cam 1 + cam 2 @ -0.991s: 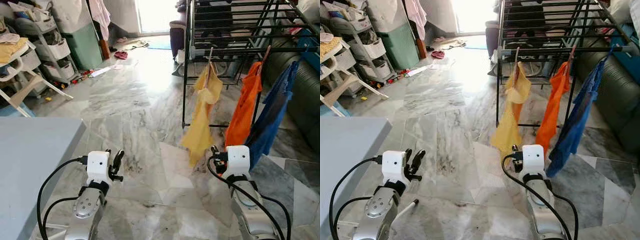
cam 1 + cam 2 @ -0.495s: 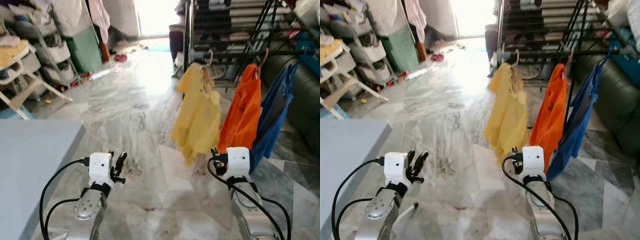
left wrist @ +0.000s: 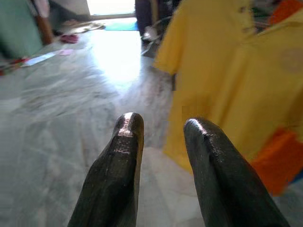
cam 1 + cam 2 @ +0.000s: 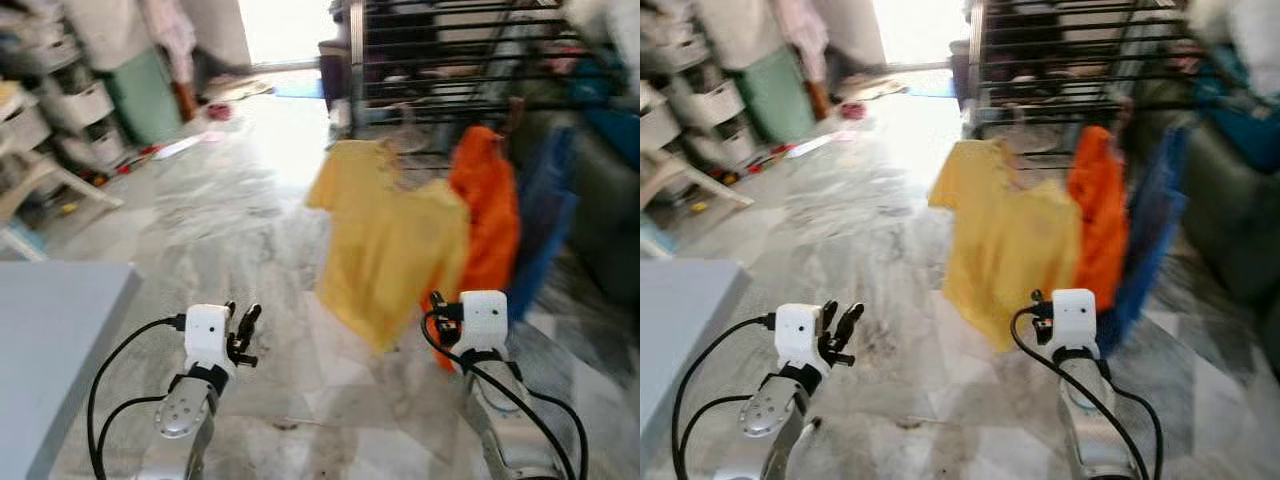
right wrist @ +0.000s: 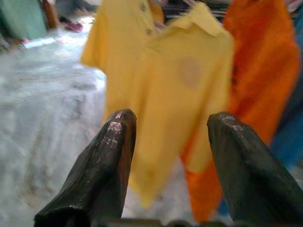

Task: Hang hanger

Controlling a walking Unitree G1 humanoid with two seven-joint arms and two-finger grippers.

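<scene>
1. A yellow shirt point(image 4: 392, 250) hangs from a dark drying rack point(image 4: 440, 60). Its hanger is too blurred to make out clearly near the collar. The shirt hangs at a slant, spread out toward the camera; the head views are blurred.

2. Just beside the yellow shirt, further along the rack, hang an orange shirt point(image 4: 490, 210) and then a blue garment point(image 4: 545, 215).

3. The right gripper point(image 5: 165, 142) is below and in front of the yellow shirt, close to its lower hem. Its two black fingers point(image 5: 106, 161) are spread wide with nothing between them.

4. The left gripper point(image 3: 161, 137) is well apart from the yellow shirt, on the side away from the orange shirt. Its fingers point(image 3: 125, 156) stand a little apart and hold nothing.

5. A grey counter point(image 4: 50, 350) lies beyond the left gripper, further still from the yellow shirt. A pale marbled floor point(image 4: 240, 210) spreads under everything. White shelves point(image 4: 60, 110) and a green bin point(image 4: 145, 90) stand far off from the rack, near a bright doorway.

6. Progress, as a judgement: the yellow shirt looks to be on the rack already and both grippers are empty, so the hanging seems done or nearly done. What may remain is confirming that the hook sits securely on the bar, which the blur hides.
</scene>
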